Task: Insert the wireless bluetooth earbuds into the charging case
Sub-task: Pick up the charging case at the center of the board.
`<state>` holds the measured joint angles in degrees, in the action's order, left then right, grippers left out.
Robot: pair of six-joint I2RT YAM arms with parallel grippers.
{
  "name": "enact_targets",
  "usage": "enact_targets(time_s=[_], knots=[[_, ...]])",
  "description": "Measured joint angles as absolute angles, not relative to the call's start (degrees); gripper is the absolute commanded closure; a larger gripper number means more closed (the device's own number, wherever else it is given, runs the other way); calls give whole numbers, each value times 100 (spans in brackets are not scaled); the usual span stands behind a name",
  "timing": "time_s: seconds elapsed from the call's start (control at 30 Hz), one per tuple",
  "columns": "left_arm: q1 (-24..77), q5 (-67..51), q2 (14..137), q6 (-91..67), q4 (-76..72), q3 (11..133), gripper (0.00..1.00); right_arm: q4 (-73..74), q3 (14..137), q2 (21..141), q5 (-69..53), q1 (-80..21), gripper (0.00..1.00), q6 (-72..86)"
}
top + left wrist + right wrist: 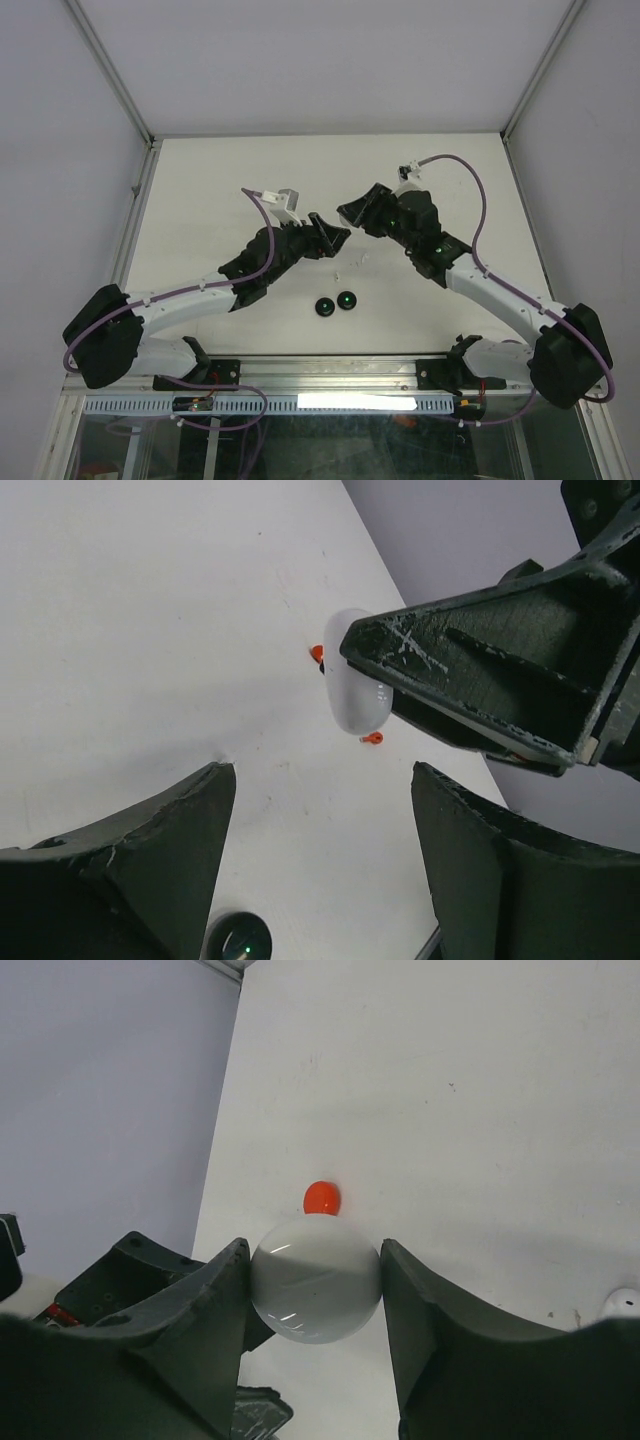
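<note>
White table (500,1110), gripped case (315,1290) half-hiding red earbud (321,1198)

No text, label, brand or number can be read in any view; the white charging case (315,1278), lower centre, shows none either

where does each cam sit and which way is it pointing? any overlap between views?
Top external: above and behind the bases, looking down at the table; left arm and right arm show.
Left wrist: on the left arm, facing across the table; the left fingers, open, plus the right fingers.
Right wrist: on the right arm, facing down; the right fingers.
Shared: both wrist views show the charging case gripped by the right fingers.
</note>
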<state>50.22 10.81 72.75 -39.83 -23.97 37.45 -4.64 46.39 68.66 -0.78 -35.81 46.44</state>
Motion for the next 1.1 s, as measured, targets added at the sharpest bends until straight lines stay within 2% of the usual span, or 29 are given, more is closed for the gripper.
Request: enact_targets(time_s=[0.27,0.4,0.5,0.57,0.7,1.03,1.1], knots=[[5253,1621,7669,-3854,-3315,3743,44,-650,4486,6681,185,-3907,55,4982],[5393,1865,7773,-3642,-3728,3691,55,-742,4429,6639,349,-4007,55,5098],[5448,2008,7852,-3487,-3957,3658,67,-781,4392,6637,438,-4080,55,5162],[5483,2086,7909,-3374,-4075,3653,79,-827,4355,6637,495,-4119,55,5194],[5524,2189,7942,-3177,-4300,3531,99,-880,4281,6624,572,-4182,49,5221],[5555,2246,7940,-3059,-4950,2928,100,-1181,3944,6296,384,-4176,28,4755],[5474,2169,7931,-3059,-5109,2698,100,-1240,3944,6195,193,-4097,28,4458]])
